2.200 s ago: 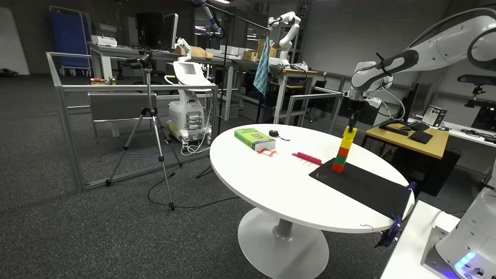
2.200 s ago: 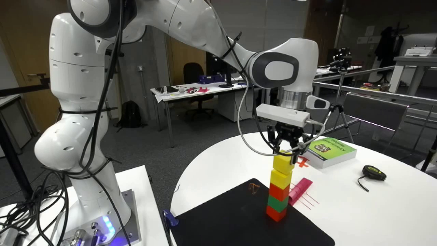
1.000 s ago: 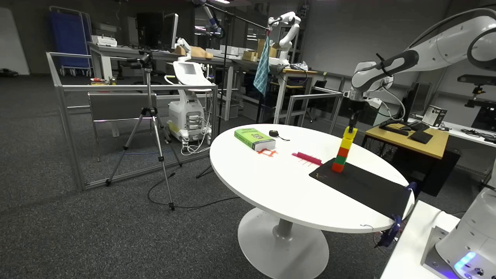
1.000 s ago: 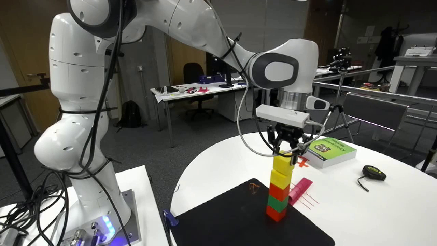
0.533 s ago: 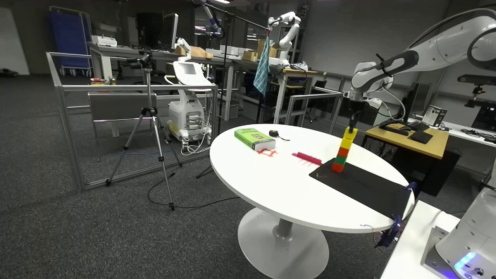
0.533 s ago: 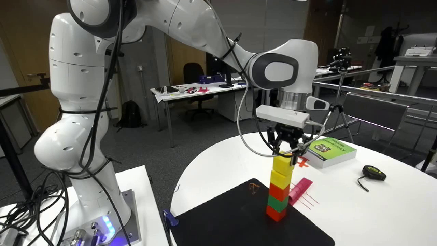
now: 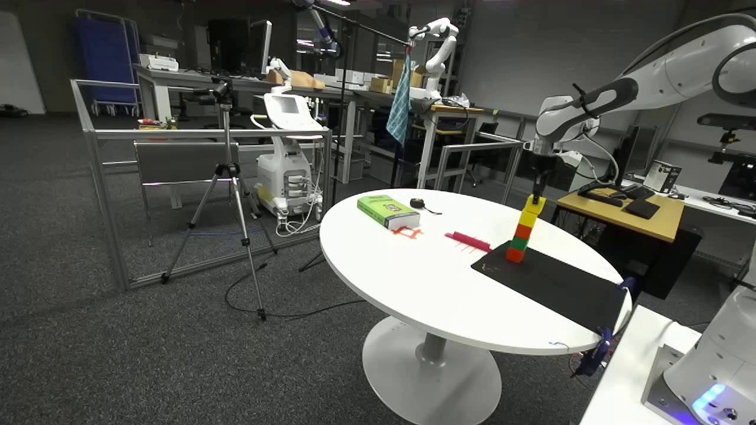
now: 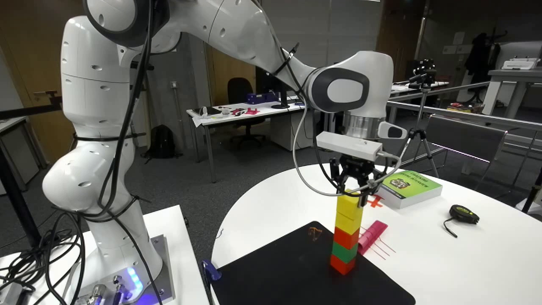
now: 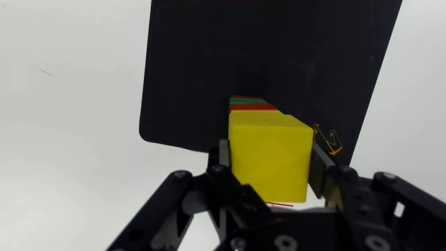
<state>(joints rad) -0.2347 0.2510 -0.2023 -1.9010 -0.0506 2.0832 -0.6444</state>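
End effector [image 9: 271, 159] clamped on top yellow block [image 8: 348, 205]; green book [image 8: 410, 185] reads "CRACKING … INTERVIEW"

– Where's each camera?
– In an exterior view, it's well back, slanting down over the whole tabletop [image 7: 401, 265]; in an exterior view, nearer, beside the robot arm [image 8: 237, 34]; both share these.
– The wrist's?
– Downward, close above the top yellow block [image 9: 271, 164].

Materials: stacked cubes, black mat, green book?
Stacked cubes: probably plastic or painted wood, smooth; solid, even colors, slightly rounded edges.
Black mat: perhaps rubber or fabric, matte; thin, flat, little shine.
Green book: likely paper, printed cover, white page edges; gloss unclear.
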